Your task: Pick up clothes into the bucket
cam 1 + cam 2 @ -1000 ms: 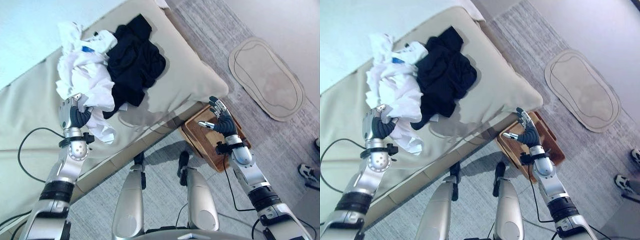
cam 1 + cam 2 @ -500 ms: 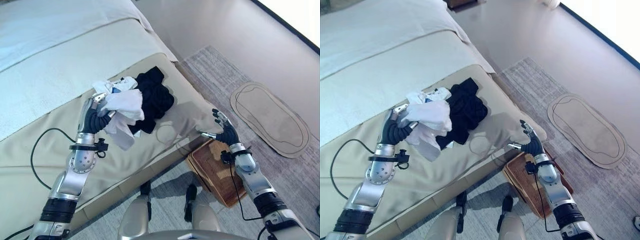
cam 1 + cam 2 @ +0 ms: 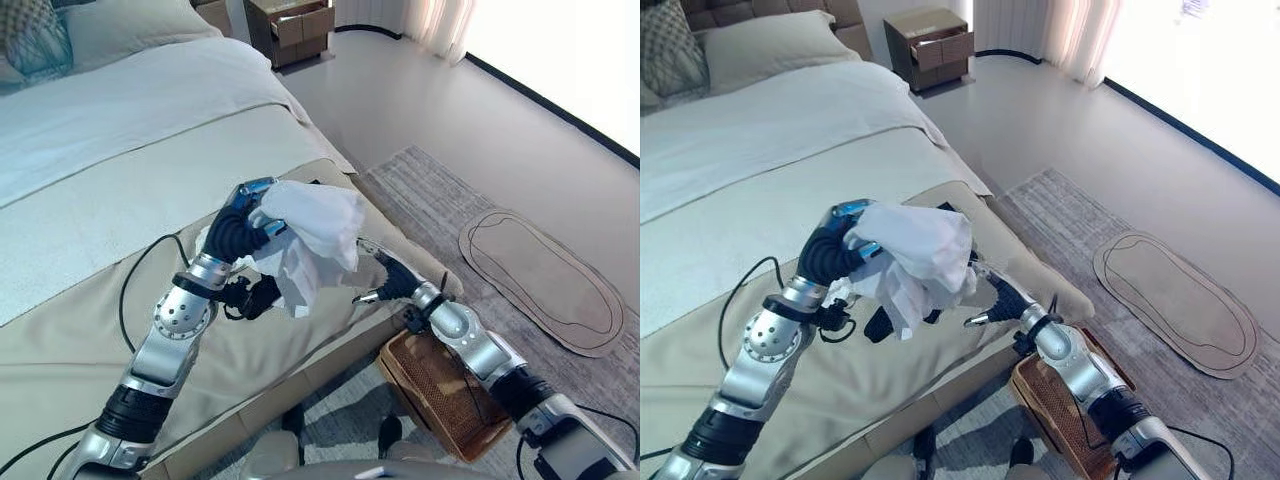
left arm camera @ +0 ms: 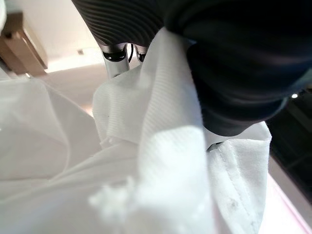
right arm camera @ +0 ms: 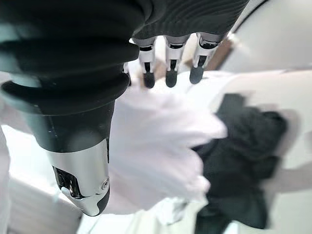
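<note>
Above the near edge of the bed [image 3: 90,300], the left hand [image 3: 235,225] is curled tight round a bunch of white cloth [image 3: 310,235], holding it up off the cover. Black clothes [image 5: 239,146] lie on the bed just beneath. To the right, the right hand [image 3: 385,280] hangs with fingers loosely spread, holding nothing. A brown basket [image 3: 435,390] stands on the floor near the bed's corner.
</note>
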Controlling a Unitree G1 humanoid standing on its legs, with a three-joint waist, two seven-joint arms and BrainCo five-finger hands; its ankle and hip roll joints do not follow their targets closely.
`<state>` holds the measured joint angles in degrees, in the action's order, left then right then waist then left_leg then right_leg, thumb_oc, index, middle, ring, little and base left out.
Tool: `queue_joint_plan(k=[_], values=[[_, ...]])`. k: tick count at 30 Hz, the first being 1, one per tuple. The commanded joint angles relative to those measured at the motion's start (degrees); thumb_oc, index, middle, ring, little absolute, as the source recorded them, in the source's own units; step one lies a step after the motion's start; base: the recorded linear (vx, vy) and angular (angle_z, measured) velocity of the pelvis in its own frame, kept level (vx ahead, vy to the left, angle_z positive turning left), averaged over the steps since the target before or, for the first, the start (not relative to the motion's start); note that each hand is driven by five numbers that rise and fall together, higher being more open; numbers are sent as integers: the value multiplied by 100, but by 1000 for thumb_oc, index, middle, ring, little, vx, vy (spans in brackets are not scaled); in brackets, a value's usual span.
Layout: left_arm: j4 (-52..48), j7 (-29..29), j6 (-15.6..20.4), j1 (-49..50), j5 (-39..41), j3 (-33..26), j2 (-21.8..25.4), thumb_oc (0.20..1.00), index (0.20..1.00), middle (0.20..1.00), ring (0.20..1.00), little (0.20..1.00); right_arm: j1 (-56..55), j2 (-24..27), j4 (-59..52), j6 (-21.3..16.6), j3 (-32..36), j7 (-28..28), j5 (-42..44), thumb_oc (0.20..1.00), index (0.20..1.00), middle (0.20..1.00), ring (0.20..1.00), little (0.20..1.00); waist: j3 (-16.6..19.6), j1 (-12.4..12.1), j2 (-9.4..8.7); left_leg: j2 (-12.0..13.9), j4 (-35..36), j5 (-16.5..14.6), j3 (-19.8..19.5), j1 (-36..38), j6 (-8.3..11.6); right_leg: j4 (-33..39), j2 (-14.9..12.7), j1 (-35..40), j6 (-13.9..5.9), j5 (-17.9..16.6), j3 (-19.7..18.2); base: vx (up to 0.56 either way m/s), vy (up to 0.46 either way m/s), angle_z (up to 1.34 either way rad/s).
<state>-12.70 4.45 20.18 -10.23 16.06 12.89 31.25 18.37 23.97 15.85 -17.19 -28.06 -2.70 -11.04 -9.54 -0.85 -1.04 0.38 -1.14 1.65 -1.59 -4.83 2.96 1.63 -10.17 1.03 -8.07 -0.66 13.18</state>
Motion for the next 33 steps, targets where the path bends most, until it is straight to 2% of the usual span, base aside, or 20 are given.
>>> queue_joint_plan(k=[1,5,8,13,14,15,21,26,29,33], values=[[-388,189,180,-419,580,106,-150,200,200,200,200,200,390,-244,-425,-240,-286,-87,283,1000,1000,1000,1000,1000,375,-39,-118,212,-149,-372,6,109,10,-72,-402,-320,-273,-505,23,0,0,0],[-448,279,91,-387,735,211,-219,200,200,200,200,200,350,-403,-531,-205,-340,-125,481,1000,1000,1000,1000,1000,424,-27,-106,215,-121,-379,18,165,8,-43,-387,-267,-261,-497,20,0,0,0],[-438,357,-4,-373,996,383,-297,200,200,200,200,200,250,-710,-536,-106,-450,-330,1189,1000,1000,1000,1000,1000,464,-2,-93,220,-109,-381,44,209,2,-37,-388,-239,-254,-495,7,0,0,0],[-471,414,-68,-424,1129,562,-357,200,200,200,200,200,272,-868,-500,-23,-624,-465,1559,1000,1000,1000,1000,1000,489,-3,-98,220,-84,-374,46,240,3,-20,-382,-207,-241,-493,18,0,0,0],[-473,448,-101,-429,1189,627,-389,200,200,200,200,200,265,-926,-489,8,-665,-513,1729,558,558,558,558,558,506,-5,-99,220,-78,-375,47,248,3,-13,-377,-196,-238,-492,21,0,0,0],[-466,459,-115,-422,1221,647,-403,200,200,200,200,200,246,-937,-479,31,-669,-537,1857,200,200,200,200,200,512,-3,-98,222,-82,-376,48,247,2,-16,-375,-199,-235,-493,18,0,0,0],[-414,444,-132,-336,1262,587,-398,200,200,200,200,200,4,-949,-368,88,-518,-552,2287,200,200,200,200,200,530,11,-106,228,-85,-382,46,264,3,-20,-365,-187,-228,-481,13,0,0,0],[-399,427,-127,-147,1295,355,-405,200,200,200,200,200,-420,-782,-341,119,-122,-526,2594,200,200,200,200,200,550,36,-111,238,-73,-390,59,311,8,-20,-358,-156,-227,-477,20,0,0,0],[-359,374,-81,52,1193,58,-417,200,200,200,200,200,-815,-653,-379,74,337,-475,2769,200,200,200,200,200,560,71,-114,242,-73,-395,71,312,11,-12,-358,-147,-230,-480,16,0,0,0],[-268,234,-77,158,905,-158,-445,200,200,200,200,200,-1050,-649,-898,114,630,-385,2932,200,200,200,200,200,569,119,-116,239,-74,-410,101,326,7,-11,-356,-150,-232,-483,-2,0,0,0]])
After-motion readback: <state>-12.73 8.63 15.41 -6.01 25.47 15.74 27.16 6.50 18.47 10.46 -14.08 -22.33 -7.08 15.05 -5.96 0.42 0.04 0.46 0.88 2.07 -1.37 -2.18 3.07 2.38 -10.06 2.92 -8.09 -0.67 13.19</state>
